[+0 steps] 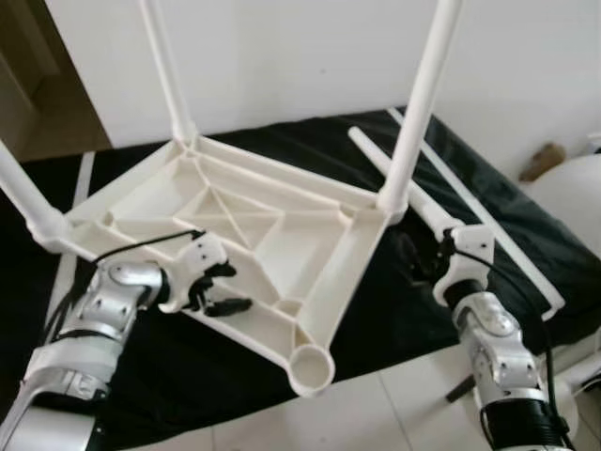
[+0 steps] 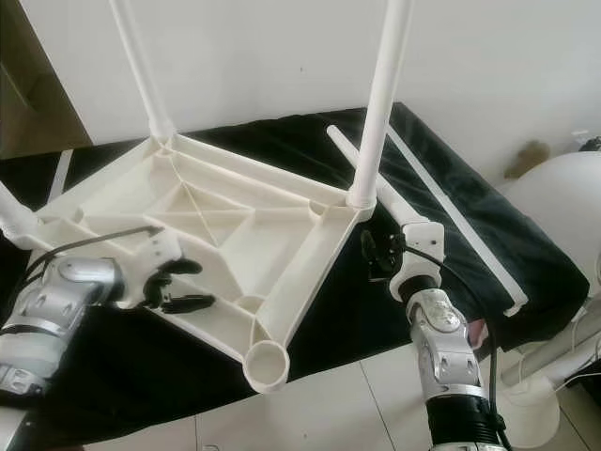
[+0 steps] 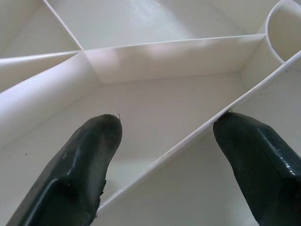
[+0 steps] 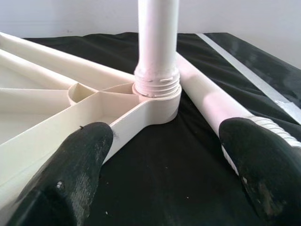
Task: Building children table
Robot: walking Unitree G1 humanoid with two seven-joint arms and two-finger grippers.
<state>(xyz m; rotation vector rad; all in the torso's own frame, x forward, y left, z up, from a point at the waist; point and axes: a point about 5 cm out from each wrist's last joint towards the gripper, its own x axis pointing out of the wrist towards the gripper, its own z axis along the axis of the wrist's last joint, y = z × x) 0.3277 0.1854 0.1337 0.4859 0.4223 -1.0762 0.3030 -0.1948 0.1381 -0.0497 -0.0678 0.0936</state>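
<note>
tabletop of white plastic lies upside down on a black cloth, ribbed underside facing up. three white legs stand screwed into its corner sockets: one at the far corner, one at the right corner, one at the left corner. the near corner socket is open, with no leg in it. a fourth, loose leg lies on the cloth just beside the right corner, running away toward the wall. left hand sits at the near left edge of the tabletop, its fingers apart and straddling one thin rib of the underside. right hand hovers low by the right corner, fingers apart, one near the tabletop's edge and the other beside the threaded end of the loose leg, holding nothing.
</note>
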